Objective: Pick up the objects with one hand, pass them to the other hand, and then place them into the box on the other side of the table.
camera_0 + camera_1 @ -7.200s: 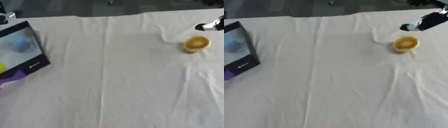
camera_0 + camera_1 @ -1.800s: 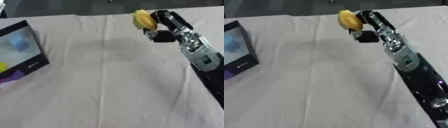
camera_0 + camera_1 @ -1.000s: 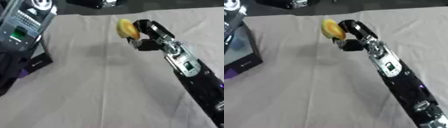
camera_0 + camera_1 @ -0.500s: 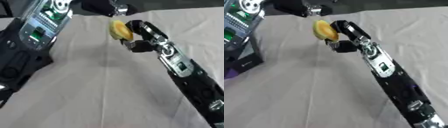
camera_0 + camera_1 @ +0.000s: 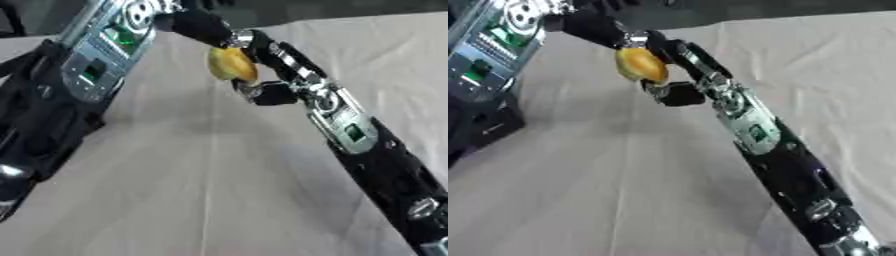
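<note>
A yellow rounded object point(image 5: 229, 64) hangs above the white cloth, near the far middle of the table. My right hand point(image 5: 278, 80) is shut on it, with the arm running up from the lower right corner. My left hand point(image 5: 196, 26) comes in from the upper left and its dark tip meets the top of the yellow object. Whether it holds the object I cannot tell. The silver and black left forearm point(image 5: 103, 55) fills the left side. A dark corner of the box point(image 5: 490, 124) shows under that forearm at the left edge.
A white cloth point(image 5: 210, 190) with a lengthwise crease covers the table. Beyond the far edge the floor is dark. The left forearm hides most of the box.
My right hand has carried the yellow object leftward above the table. My left arm has swung in from the left and its hand now reaches the object.
</note>
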You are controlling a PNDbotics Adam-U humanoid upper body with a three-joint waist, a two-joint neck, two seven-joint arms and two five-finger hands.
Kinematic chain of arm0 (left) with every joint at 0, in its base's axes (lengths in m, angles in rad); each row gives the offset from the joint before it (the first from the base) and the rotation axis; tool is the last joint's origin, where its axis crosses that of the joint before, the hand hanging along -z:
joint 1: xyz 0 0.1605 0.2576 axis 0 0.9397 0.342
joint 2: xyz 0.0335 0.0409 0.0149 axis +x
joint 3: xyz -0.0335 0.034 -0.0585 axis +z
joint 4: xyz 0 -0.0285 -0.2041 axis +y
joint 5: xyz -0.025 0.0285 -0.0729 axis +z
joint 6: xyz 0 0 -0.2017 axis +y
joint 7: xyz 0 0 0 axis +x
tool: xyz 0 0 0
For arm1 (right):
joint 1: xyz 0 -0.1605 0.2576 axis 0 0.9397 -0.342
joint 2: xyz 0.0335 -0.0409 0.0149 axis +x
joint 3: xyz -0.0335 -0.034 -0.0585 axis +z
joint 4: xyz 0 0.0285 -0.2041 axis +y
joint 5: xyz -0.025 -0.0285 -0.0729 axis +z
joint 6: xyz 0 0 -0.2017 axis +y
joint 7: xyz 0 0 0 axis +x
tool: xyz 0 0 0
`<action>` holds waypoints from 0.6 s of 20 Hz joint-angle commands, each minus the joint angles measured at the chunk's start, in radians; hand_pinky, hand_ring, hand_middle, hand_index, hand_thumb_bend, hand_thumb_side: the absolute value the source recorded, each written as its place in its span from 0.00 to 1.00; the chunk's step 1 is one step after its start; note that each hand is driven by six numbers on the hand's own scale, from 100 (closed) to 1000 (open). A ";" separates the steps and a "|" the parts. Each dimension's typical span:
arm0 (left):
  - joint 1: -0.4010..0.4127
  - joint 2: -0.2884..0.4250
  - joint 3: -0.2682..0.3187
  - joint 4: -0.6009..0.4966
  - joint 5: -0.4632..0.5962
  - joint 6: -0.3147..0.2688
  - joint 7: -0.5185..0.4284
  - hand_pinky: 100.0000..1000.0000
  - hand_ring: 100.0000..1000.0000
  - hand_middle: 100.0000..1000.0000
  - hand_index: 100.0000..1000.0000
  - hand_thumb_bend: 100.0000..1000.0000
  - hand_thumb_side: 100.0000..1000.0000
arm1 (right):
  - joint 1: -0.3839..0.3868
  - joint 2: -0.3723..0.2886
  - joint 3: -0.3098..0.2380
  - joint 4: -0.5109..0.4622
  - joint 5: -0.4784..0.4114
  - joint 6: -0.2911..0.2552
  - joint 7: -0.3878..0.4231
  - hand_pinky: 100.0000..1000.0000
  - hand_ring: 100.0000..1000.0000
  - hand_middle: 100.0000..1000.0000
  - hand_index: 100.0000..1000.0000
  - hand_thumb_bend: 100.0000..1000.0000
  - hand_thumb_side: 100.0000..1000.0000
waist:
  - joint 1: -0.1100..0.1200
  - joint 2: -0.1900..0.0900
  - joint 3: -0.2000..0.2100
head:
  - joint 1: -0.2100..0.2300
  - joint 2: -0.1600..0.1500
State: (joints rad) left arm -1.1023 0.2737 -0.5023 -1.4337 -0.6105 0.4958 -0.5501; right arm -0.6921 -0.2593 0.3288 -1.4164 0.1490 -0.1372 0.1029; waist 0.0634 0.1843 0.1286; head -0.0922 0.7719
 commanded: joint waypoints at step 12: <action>-0.023 0.000 0.012 0.065 -0.134 0.016 -0.109 0.80 0.79 0.76 0.82 0.55 0.63 | -0.019 0.005 0.012 0.003 0.043 -0.015 -0.169 0.80 0.59 0.43 0.57 0.00 0.00 | 0.020 -0.037 0.010 | -0.010 -0.002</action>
State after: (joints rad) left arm -1.1021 0.2701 -0.5023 -1.3655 -0.7319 0.5050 -0.6395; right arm -0.6922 -0.2517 0.3415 -1.4047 0.1862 -0.1487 -0.0584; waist 0.0731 0.1843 0.1366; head -0.1003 0.7719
